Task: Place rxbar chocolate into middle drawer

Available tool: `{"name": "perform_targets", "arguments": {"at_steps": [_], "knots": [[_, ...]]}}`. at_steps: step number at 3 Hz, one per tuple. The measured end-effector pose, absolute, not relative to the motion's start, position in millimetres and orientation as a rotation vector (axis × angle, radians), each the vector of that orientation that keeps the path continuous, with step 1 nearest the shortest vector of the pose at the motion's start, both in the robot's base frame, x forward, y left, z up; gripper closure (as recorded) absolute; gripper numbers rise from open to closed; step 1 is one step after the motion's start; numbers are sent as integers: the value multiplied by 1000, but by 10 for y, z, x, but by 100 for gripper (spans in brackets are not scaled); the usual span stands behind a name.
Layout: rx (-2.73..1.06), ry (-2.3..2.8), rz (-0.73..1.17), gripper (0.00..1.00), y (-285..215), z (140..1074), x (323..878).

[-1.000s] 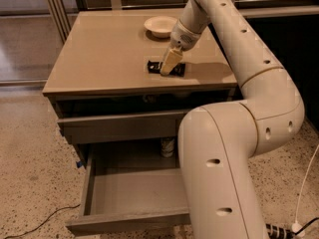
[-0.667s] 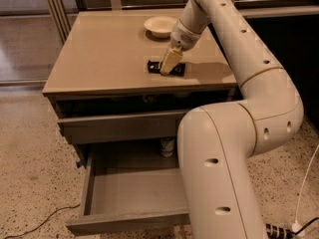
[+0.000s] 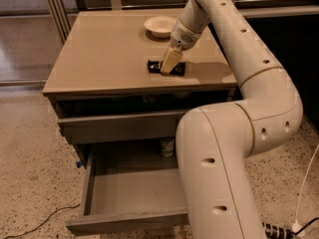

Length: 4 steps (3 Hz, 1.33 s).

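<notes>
Rxbar chocolate [image 3: 180, 68] flat on tabletop [image 3: 99, 59], toward front right, apart from bowl [image 3: 160, 26] behind. Gripper [image 3: 167, 69] down on bar's middle, touching; hold on it: cannot tell. Below, middle drawer [image 3: 124, 222] pulled out, grey floor exposed.

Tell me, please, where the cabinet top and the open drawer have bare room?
The left half of the cabinet top is bare, front to back. Crowded right of centre: the bowl at the back, the gripper at the rxbar chocolate before it. The floor of the middle drawer is free on the left; the arm hides its right side.
</notes>
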<state>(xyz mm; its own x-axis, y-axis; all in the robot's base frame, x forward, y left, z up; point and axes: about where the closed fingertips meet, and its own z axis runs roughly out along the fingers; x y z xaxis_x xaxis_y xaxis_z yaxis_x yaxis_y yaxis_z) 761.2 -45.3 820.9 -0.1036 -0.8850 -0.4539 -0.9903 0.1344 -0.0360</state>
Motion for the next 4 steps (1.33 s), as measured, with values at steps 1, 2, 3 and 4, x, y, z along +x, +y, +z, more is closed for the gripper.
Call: {"name": "perform_targets", "arguments": {"at_steps": [1, 2, 3, 4], "knots": [[-1794, 2049, 376, 100, -419, 8255, 7654], [-1789, 2038, 358, 100, -396, 8399, 7639], [-1783, 2038, 340, 100, -444, 8630, 7555], [-1757, 2059, 308, 100, -668, 8904, 7407]]}}
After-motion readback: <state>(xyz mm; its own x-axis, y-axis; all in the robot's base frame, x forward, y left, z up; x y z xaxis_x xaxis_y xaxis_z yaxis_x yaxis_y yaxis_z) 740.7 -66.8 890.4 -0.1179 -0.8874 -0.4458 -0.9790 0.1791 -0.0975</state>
